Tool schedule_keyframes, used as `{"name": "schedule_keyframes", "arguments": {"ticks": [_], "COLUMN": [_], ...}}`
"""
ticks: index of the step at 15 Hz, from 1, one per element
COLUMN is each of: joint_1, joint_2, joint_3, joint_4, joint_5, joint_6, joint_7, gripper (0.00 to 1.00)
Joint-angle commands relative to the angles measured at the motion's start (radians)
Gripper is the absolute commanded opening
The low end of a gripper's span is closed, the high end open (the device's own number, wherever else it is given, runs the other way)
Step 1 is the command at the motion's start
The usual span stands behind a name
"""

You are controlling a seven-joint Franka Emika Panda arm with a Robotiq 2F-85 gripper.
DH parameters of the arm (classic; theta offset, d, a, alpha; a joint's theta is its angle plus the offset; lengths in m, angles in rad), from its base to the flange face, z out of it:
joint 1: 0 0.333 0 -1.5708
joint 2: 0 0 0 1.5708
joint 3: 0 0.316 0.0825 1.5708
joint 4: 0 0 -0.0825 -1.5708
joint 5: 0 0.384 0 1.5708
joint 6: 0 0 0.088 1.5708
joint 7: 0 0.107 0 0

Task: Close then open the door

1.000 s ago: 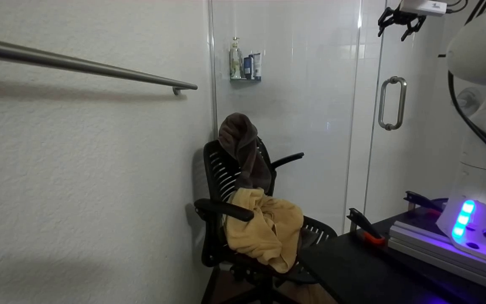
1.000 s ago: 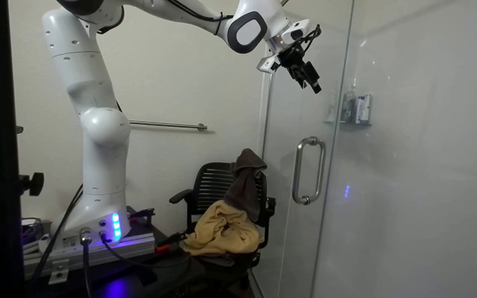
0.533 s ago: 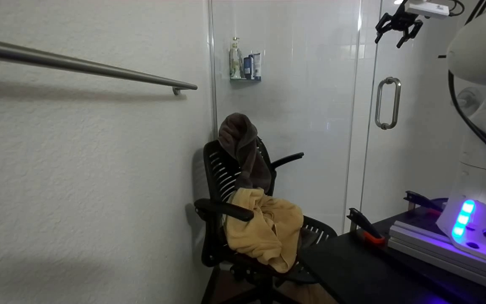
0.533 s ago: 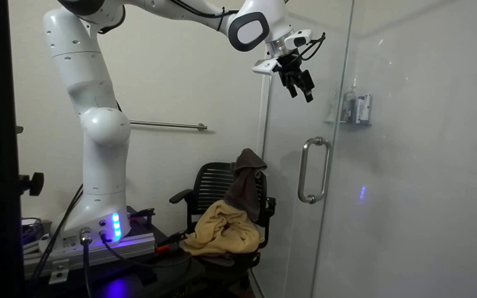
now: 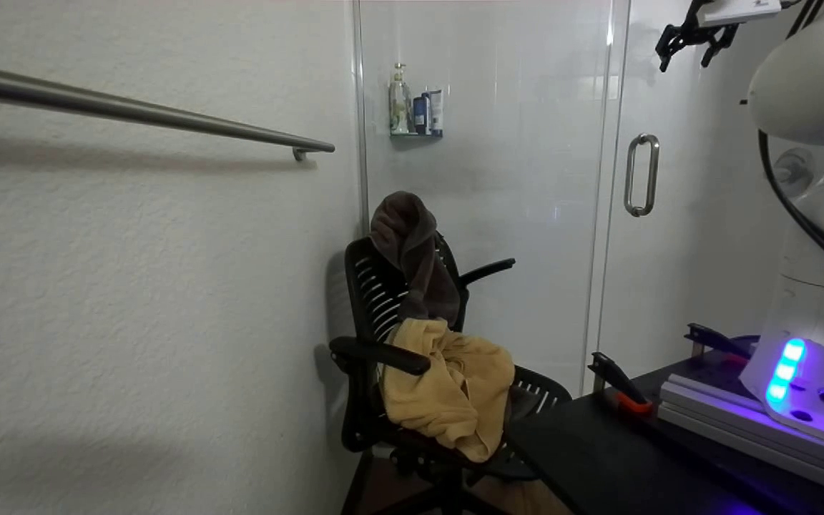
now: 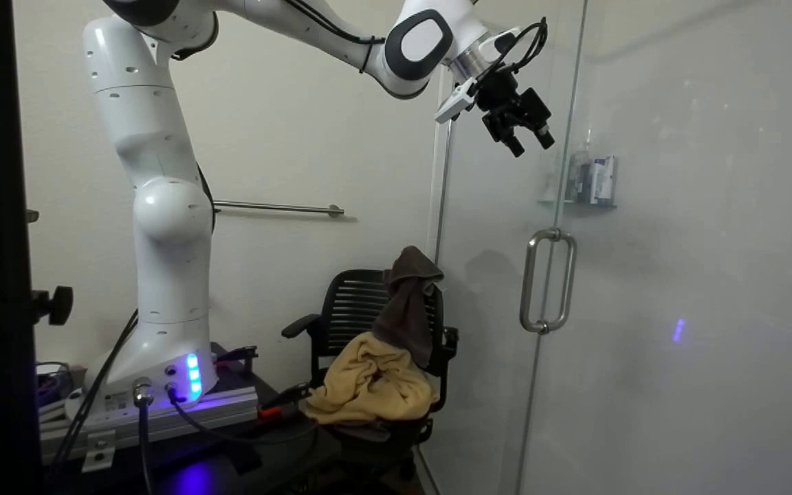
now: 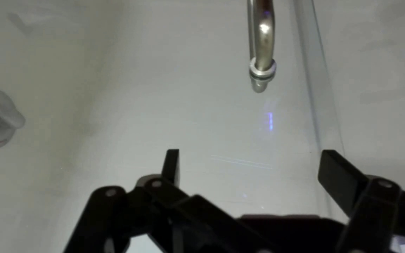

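The door, toward the right of an exterior view, looks closed or nearly so, while the fingers stand apart, holding nothing, and the opening half apparently remains.

Your bench shows flat and black in both exterior views. On it you have a silver rail at the foot of the arm's white base. A black clamp with an orange part sits just beside the rail's end, another black clamp farther along, and a dark cable trails from the base.
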Motion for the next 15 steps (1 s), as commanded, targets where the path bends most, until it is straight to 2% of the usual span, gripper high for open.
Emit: {"name": "schedule_keyframes", "arguments": {"ticks": [1, 3, 8, 10, 12, 13, 15], "joint_1": [-0.078, -0.087, -0.085, -0.094, -0.118, -0.094, -0.102], "joint_2": [0.028, 0.0, -0.044, -0.01, 0.006, -0.001, 0.006], "joint_3": [0.04, 0.046, 0.04, 0.035, 0.051, 0.037, 0.038], "joint_4": [-0.018, -0.057, -0.178, -0.187, -0.186, -0.174, -0.179], "joint_5": [-0.084, -0.093, -0.085, -0.083, -0.093, -0.063, -0.063], "joint_6": [0.05, 0.017, 0.017, 0.025, 0.013, 0.016, 0.016], "joint_7": [0.091, 0.114, 0.076, 0.089, 0.159, 0.108, 0.128], "gripper": [1.0, 1.0, 1.0, 1.0, 1.0, 1.0, 1.0]}}
